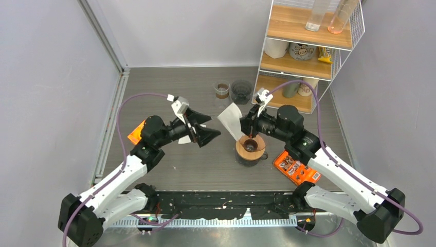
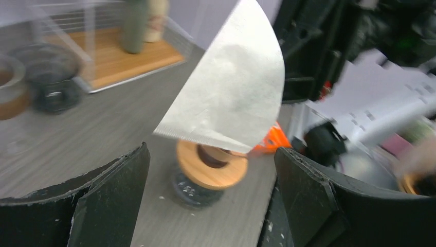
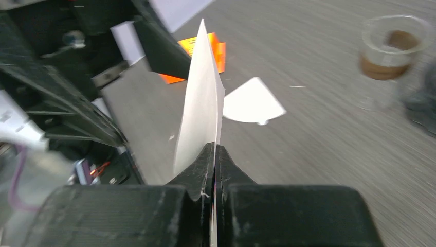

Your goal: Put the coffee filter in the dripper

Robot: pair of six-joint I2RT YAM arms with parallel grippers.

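Note:
My right gripper (image 1: 244,126) is shut on a white folded coffee filter (image 1: 231,119) and holds it edge-up just above and left of the dripper (image 1: 250,147), which has a round wooden collar on a dark glass base. In the right wrist view the shut gripper (image 3: 215,149) pinches the filter (image 3: 203,103) at its lower edge. My left gripper (image 1: 209,129) is open and empty, pointing at the filter from the left. In the left wrist view the filter (image 2: 231,87) hangs over the dripper (image 2: 211,167) between my fingers (image 2: 110,190).
A second filter (image 3: 253,102) lies flat on the table behind my left gripper. An orange packet (image 1: 295,167) lies right of the dripper, another orange item (image 1: 135,133) far left. A cup of brown grounds (image 1: 222,90) and a dark glass (image 1: 241,91) stand before the shelf rack (image 1: 303,51).

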